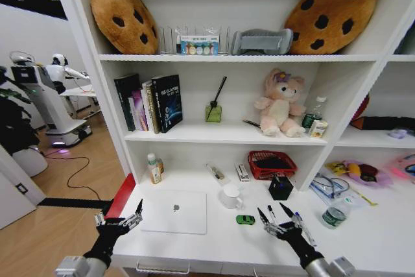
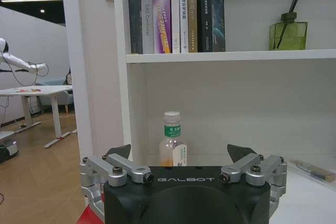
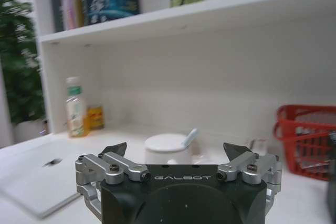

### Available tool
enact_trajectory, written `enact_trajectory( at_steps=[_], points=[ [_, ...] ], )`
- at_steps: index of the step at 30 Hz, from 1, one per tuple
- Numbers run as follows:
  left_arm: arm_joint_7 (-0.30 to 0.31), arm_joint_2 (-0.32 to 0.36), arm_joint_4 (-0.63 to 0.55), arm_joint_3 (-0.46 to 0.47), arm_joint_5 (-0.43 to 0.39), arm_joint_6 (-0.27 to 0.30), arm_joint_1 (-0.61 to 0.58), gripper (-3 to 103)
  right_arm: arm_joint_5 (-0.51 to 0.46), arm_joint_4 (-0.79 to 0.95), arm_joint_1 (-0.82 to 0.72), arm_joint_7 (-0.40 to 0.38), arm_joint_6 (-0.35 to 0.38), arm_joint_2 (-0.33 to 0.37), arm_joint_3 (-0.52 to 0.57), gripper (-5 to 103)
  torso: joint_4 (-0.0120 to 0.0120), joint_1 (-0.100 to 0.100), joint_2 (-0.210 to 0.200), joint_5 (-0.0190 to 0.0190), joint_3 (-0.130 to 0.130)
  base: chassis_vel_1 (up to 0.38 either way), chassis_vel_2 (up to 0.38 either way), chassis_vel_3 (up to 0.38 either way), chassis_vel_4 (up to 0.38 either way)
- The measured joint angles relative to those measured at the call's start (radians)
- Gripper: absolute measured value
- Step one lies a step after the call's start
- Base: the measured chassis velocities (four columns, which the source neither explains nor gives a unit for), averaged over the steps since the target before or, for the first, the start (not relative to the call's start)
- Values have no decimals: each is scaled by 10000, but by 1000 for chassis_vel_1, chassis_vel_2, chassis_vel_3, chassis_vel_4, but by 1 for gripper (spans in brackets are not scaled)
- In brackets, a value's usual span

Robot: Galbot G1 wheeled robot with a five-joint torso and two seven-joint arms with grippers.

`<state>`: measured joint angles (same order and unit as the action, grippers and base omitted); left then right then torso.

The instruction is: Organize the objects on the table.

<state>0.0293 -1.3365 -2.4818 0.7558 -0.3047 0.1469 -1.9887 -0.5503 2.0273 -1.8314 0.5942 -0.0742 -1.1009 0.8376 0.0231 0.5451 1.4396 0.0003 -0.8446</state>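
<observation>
Left gripper (image 1: pixel 121 217) spread wide, empty, at white desk (image 1: pixel 214 238) front-left edge beside closed silver laptop (image 1: pixel 174 211). Right gripper (image 1: pixel 281 220) spread wide, empty, over pens (image 1: pixel 305 228). Green toy car (image 1: pixel 245 219) between laptop and right gripper.

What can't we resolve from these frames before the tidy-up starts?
- Pens: head view, partly hidden behind the right gripper; colours unclear.
- Laptop: right wrist view, blurred, cut by the gripper body.
- Toy car: head view, too small for detail.
- Left gripper: open, above the table's front-left part.
</observation>
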Motion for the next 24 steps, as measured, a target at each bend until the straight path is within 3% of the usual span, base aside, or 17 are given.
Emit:
enact_trajectory(
  at_steps=[2, 3, 4, 6, 11, 24],
  points=[
    [2, 0, 1, 0, -2, 0, 1, 100, -120, -639, 347, 1010, -5, 536, -22, 100, 2, 0, 0, 0, 0, 0, 0, 0, 0],
    [-2, 4, 3, 0, -4, 0, 3, 100, -125, -1229, 726, 1914, -83, 1009, -98, 100, 4, 0, 0, 0, 0, 0, 0, 0, 0],
    [-2, 4, 3, 0, -4, 0, 3, 100, -125, -1229, 726, 1914, -83, 1009, -98, 100, 4, 0, 0, 0, 0, 0, 0, 0, 0],
    [-6, 7, 5, -2, -9, 0, 3, 100, 30, -2156, 1529, 3078, -300, 1690, -350, 100, 3, 0, 0, 0, 0, 0, 0, 0, 0],
    [-1, 9, 8, -1, -11, -2, 3, 100, 275, -3300, 2489, 3945, -586, 2211, -734, 100, 1, 0, 0, -1, 0, 0, 0, 0, 0],
    [-3, 17, 13, -1, -18, -9, 2, 100, 1091, -4720, 3649, 4088, -836, 2213, -1593, 100, 3, 0, 1, -3, 1, 0, 0, 0, 0]
  ],
)
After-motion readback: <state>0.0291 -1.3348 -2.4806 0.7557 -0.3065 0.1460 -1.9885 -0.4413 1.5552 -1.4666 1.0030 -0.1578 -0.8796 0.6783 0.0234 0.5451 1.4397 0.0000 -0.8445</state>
